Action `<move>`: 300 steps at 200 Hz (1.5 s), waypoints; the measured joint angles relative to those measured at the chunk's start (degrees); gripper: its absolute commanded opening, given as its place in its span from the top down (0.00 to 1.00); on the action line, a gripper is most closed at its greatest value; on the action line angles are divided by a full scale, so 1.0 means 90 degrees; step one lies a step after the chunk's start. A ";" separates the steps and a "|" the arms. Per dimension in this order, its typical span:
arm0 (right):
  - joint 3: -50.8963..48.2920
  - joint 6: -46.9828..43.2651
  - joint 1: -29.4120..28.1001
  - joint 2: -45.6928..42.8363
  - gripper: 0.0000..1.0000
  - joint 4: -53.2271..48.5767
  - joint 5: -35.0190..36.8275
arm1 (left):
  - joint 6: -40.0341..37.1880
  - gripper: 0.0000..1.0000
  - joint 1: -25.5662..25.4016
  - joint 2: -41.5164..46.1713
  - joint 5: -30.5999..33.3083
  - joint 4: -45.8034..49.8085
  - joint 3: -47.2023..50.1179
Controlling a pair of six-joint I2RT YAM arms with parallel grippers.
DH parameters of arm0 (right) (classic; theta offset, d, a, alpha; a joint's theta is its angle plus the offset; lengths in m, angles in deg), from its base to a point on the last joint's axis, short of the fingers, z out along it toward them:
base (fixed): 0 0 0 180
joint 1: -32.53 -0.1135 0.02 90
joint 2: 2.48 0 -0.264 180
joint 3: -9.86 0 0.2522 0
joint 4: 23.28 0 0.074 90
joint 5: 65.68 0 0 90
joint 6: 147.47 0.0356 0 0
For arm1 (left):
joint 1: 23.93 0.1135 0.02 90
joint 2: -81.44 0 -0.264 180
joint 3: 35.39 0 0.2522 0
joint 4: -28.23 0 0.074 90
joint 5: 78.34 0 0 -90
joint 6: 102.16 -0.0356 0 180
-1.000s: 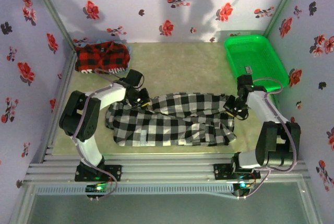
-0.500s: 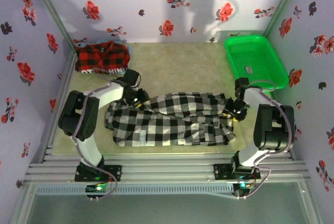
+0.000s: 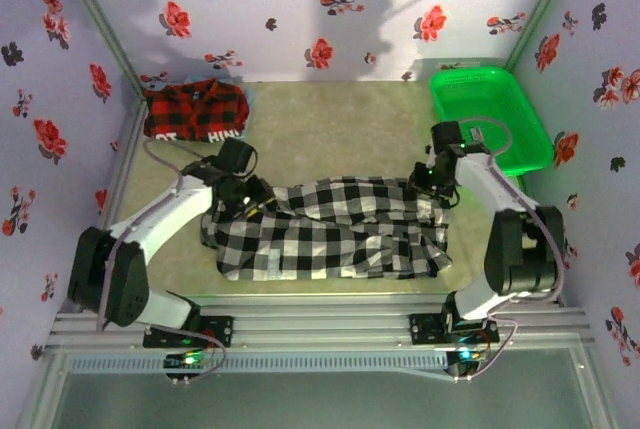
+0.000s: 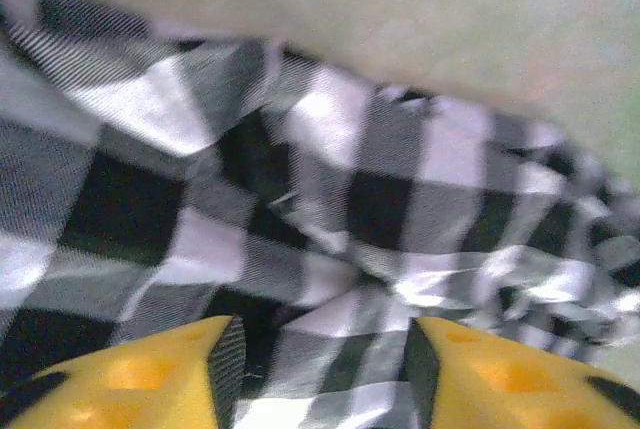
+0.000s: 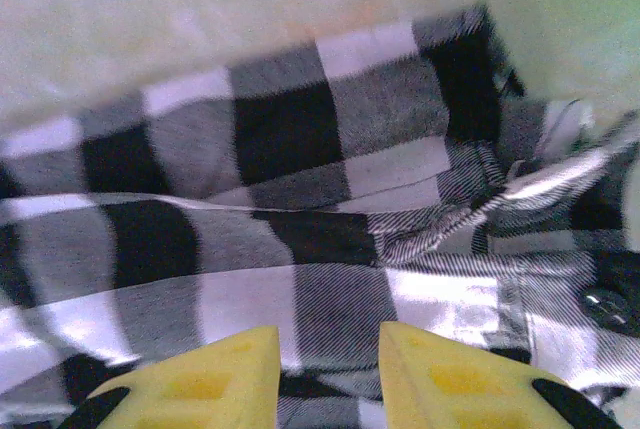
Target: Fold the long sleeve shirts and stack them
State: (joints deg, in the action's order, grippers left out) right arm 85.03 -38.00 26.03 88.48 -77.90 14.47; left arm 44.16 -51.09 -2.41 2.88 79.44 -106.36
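Left gripper [image 4: 318, 354] hangs spread over the checked shirt's [image 3: 330, 234] left end. Right gripper [image 5: 330, 354], fingers parted, hangs over its right end.

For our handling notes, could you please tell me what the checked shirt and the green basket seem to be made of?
Checked shirt: soft woven cloth, matte, likely cotton flannel; fine diagonal weave lines and loose wrinkles show. Green basket: glossy, rigid-looking plastic, probably moulded; bright sheen and latticed walls.

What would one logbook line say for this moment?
task: shirt folding | left gripper: open, over left end of checked shirt | right gripper: open, over its right end | plaid shirt: folded, far-left corner
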 measured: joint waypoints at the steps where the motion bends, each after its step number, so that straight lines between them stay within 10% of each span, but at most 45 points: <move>1: -0.0010 0.0005 0.0000 0.0024 0.72 0.0007 0.0002 | -0.0002 0.66 -0.0002 -0.0066 0.0019 0.0027 0.0000; 62: -0.0512 0.0333 0.0002 0.0760 0.72 0.0134 0.0648 | -0.0563 0.71 -0.0117 -0.2885 0.0556 0.0903 -0.1817; 160: -0.2586 0.1741 -0.0401 -0.1338 0.65 0.0000 -0.0046 | -0.2552 0.59 -0.0102 -0.7252 0.0323 0.1401 -0.8922; 259: -0.2735 0.5918 -0.3619 -0.1149 0.56 0.2385 -0.0102 | -0.1054 0.55 0.0707 -0.9156 -0.2346 -0.1860 -1.0882; 300: -0.2477 0.7111 -0.4709 -0.1282 0.45 0.2397 0.0619 | -0.0029 0.17 0.0974 -0.9255 -0.3087 -0.2851 -1.0899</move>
State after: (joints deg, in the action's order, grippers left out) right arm 62.73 25.99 -16.35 76.94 -56.32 20.05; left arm 43.89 -42.32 -85.71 -24.90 53.78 -204.46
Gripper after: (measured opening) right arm 0.519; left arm 0.739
